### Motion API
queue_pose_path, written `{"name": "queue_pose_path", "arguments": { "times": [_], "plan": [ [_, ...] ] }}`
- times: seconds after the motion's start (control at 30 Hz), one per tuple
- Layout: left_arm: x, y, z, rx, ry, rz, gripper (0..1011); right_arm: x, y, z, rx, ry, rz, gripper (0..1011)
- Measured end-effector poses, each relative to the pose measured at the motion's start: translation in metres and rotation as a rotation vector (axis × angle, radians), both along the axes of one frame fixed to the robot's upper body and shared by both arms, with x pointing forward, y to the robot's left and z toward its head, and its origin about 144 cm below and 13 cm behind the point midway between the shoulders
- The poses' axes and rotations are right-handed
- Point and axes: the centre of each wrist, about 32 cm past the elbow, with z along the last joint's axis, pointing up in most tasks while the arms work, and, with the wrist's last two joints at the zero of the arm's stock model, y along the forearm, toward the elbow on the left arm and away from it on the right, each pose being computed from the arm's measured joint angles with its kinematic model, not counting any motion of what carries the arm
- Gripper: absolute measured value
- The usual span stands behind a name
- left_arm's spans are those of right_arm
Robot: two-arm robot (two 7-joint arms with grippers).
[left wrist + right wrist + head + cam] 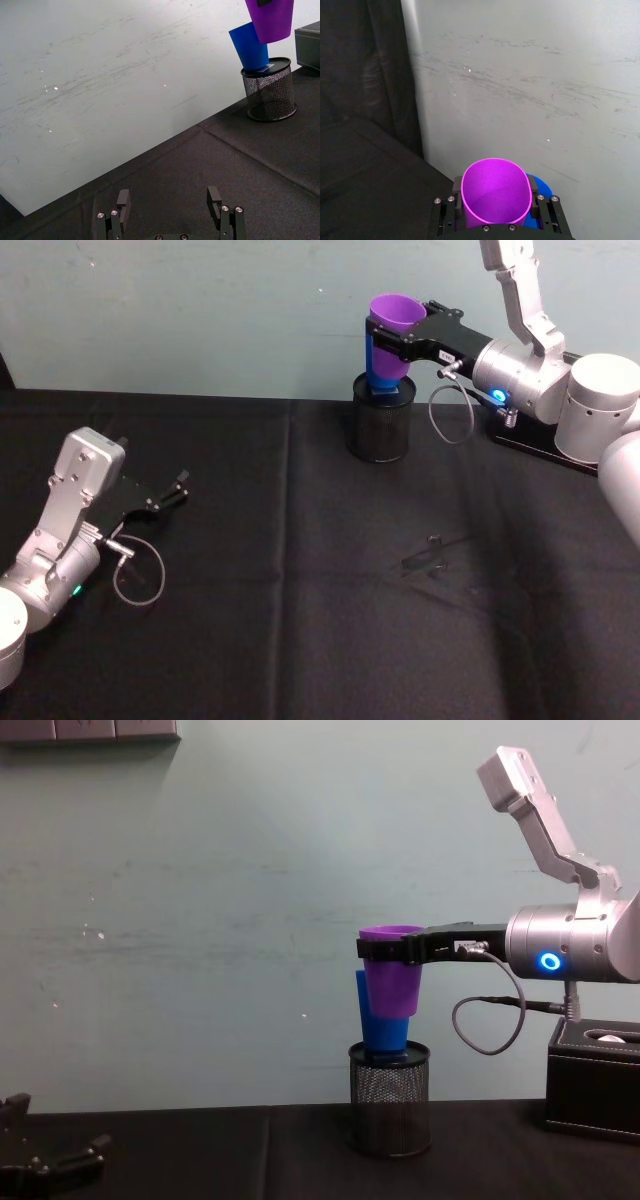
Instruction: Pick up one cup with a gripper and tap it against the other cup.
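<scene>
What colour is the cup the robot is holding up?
Bright purple: the cup in the right gripper shows best in the right wrist view.

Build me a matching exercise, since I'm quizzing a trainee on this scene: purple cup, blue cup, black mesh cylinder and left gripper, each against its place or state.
Column A
1. purple cup
2. blue cup
3. black mesh cylinder
4. left gripper

Column B
a. standing on the black table
b. jaws open, holding nothing, at the robot's left
c. clamped in the right gripper, up off the table
d. upright, its base on top of the mesh cylinder

Pairs: 1-c, 2-d, 3-a, 4-b
</scene>
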Motion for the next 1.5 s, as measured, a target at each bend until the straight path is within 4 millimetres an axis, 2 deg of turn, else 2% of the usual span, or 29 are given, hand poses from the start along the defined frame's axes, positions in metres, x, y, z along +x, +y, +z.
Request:
{"name": "queue_pose_path", "arguments": {
  "times": [0.27,0.97,1.2,1.5],
  "plan": [
    [0.0,0.0,0.0,0.0,0.0,0.0,1005,-0.013,-0.004,0.002,0.005,0.005,0.056,726],
    [0.0,0.0,0.0,0.0,0.0,0.0,1005,-0.09,-0.021,0.014,-0.021,0.037,0.205,726],
    [0.0,0.0,0.0,0.0,0.0,0.0,1005,-0.106,-0.025,0.009,-0.02,0.051,0.23,726],
    [0.0,0.0,0.0,0.0,0.0,0.0,1005,-0.118,-0.025,0.004,-0.032,0.055,0.264,726]
  ]
}}
